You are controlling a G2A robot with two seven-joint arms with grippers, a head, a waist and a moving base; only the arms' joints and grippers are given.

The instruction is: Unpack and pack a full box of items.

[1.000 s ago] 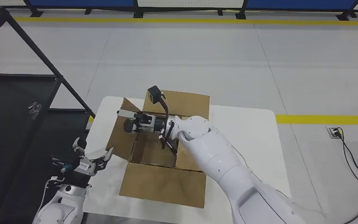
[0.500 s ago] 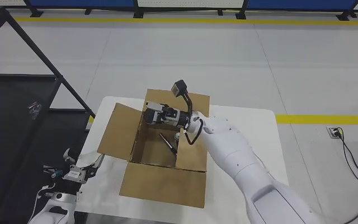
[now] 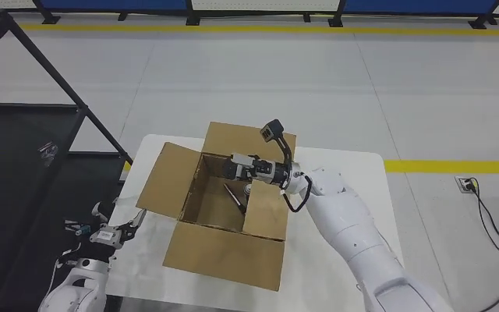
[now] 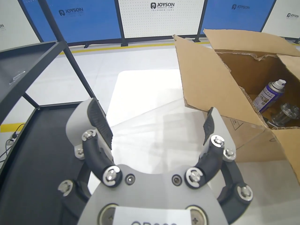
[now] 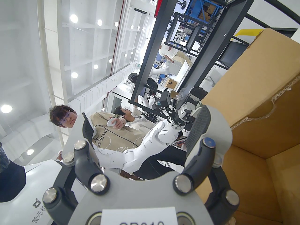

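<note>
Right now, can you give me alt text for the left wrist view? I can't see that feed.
The left claw hangs open and empty above the white table, just short of an open cardboard box. Inside the box are a spray can with a white cap and a clear part next to it.

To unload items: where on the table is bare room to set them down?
Bare: the table strip between the open flap and the left gripper, and the table's far right corner. Crowded: inside the box, around the spray can.
</note>
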